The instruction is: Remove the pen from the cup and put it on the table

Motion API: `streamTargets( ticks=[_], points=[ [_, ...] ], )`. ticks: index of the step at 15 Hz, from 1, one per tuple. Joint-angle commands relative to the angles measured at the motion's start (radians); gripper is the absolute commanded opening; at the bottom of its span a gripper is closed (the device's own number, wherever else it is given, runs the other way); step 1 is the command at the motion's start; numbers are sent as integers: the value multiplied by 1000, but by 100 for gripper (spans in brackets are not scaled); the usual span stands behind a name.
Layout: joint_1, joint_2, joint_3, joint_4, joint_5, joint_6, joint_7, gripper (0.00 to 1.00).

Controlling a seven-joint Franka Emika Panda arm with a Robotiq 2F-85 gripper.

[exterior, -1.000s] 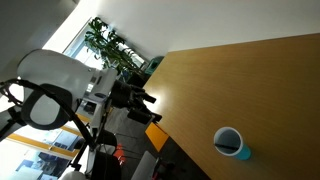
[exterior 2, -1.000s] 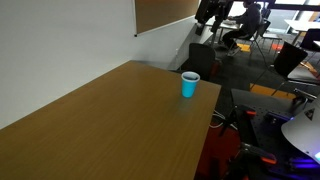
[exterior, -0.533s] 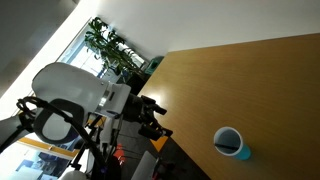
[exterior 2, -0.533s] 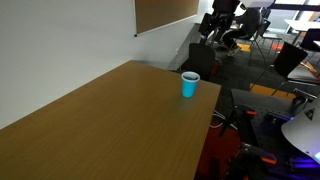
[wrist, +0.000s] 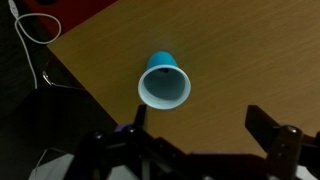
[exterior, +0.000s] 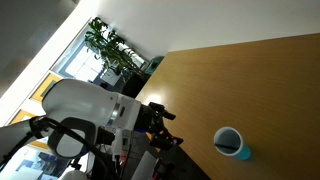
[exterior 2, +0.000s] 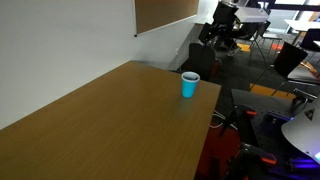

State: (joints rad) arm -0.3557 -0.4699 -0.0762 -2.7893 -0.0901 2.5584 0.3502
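Off table edge, gripper has advanced toward blue cup, jaws spread wide, empty; pen discernible inside; approach only, grasp pending.

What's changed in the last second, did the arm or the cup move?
The arm has swung down and across in an exterior view, carrying the gripper closer to the edge of the table and toward the cup. It has taken hold of nothing; in the wrist view its jaws stand wide open above the cup. The cup has stayed upright in the same spot near the table's edge.
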Motion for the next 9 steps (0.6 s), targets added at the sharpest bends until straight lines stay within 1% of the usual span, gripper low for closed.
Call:
streamTargets(
  ticks=[1, 5, 6, 9],
  points=[
    [-50, 87, 7, 1, -17, 109, 61, 100],
    [-86, 181, 10, 1, -41, 195, 83, 100],
    [-57, 132, -9, 1, -11, 137, 35, 100],
    [-63, 179, -12, 4, -21, 170, 49, 100]
  ],
)
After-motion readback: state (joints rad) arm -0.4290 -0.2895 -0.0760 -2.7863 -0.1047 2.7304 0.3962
